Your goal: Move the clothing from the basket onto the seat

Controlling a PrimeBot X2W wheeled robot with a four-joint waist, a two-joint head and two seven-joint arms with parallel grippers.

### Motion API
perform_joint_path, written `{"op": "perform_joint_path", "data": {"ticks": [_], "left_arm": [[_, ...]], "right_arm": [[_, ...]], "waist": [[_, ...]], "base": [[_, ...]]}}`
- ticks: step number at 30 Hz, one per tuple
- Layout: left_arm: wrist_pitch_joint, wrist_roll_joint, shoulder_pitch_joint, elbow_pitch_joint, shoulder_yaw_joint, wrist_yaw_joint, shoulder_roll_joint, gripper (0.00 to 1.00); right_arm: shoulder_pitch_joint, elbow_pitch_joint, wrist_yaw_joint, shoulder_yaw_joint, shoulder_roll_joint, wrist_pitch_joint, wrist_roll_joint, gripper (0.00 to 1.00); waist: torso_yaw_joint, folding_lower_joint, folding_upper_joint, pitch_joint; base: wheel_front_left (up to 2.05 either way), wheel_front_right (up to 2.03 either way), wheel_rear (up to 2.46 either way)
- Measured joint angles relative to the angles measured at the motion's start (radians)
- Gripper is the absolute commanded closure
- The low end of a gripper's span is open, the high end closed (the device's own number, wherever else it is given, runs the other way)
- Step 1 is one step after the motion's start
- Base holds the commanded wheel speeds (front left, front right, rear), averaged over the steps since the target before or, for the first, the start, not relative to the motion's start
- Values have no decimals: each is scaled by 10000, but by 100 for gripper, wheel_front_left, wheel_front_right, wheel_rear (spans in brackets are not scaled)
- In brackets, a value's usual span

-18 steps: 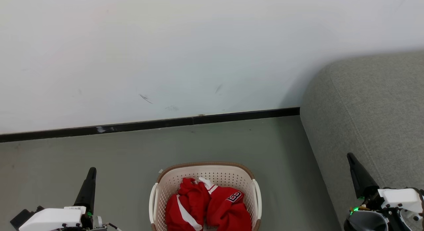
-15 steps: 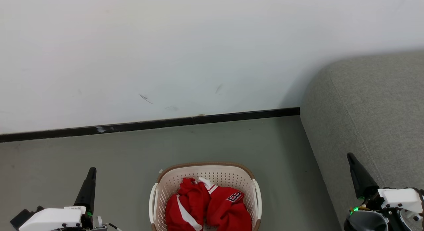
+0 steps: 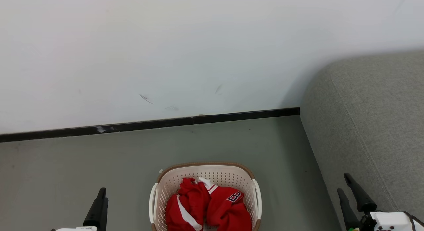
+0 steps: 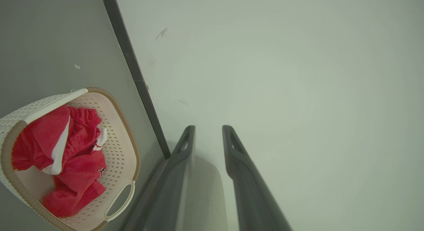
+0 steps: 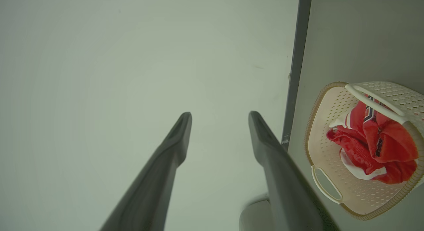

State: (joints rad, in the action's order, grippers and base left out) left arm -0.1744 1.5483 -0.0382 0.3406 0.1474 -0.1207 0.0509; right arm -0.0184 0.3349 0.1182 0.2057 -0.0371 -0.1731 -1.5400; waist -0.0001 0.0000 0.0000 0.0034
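The basket [image 3: 205, 167] stands on the floor at the bottom centre of the head view, with the red clothing [image 3: 212, 207] piled inside, its white stripes and a dark lettered patch showing. The grey seat [image 3: 374, 108] fills the right side. My left gripper [image 3: 102, 191] pokes up at the lower left, well left of the basket. In front of the seat's side, at the lower right, is my right gripper [image 3: 342, 182]. In the wrist views the left gripper [image 4: 208, 128] and the right gripper [image 5: 220, 114] both stand open and hold nothing. The basket [image 4: 129, 131] [image 5: 318, 125] and the clothing [image 4: 76, 158] [image 5: 374, 141] lie off to the side of each.
A white wall with a black baseboard [image 3: 149, 125] runs behind the basket. Grey floor [image 3: 99, 158] spreads to the left of the basket and between it and the seat.
Both grippers have sunk lower in the head view. The left one has shifted slightly right, and the right one has turned so both fingers show. Basket and clothing have not moved.
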Motion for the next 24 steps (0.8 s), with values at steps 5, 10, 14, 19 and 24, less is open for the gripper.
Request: {"op": "perform_joint_path", "data": {"ticks": [5,10,14,19,24], "left_arm": [[104,0,60,2,-88,10,15,0],[288,0,51,-38,-221,10,8,0],[454,0,43,-69,-334,10,-4,0],[665,0,35,-121,-476,10,-27,0],[892,-132,18,-148,-646,10,-65,0]], "right_arm": [[82,-38,-10,-33,-6,92,2,0],[82,-140,-10,-121,-2,253,13,0],[82,-265,-10,-221,0,439,38,0],[80,-366,-10,-318,36,633,224,0],[74,-472,-10,-485,144,869,493,0]], "waist": [[-4,0,0,15],[-10,0,0,26],[-20,1,0,23],[-35,6,0,10],[-42,39,0,-13]], "base": [[0,0,0],[0,0,0],[0,0,0],[0,0,0],[0,0,0]]}}
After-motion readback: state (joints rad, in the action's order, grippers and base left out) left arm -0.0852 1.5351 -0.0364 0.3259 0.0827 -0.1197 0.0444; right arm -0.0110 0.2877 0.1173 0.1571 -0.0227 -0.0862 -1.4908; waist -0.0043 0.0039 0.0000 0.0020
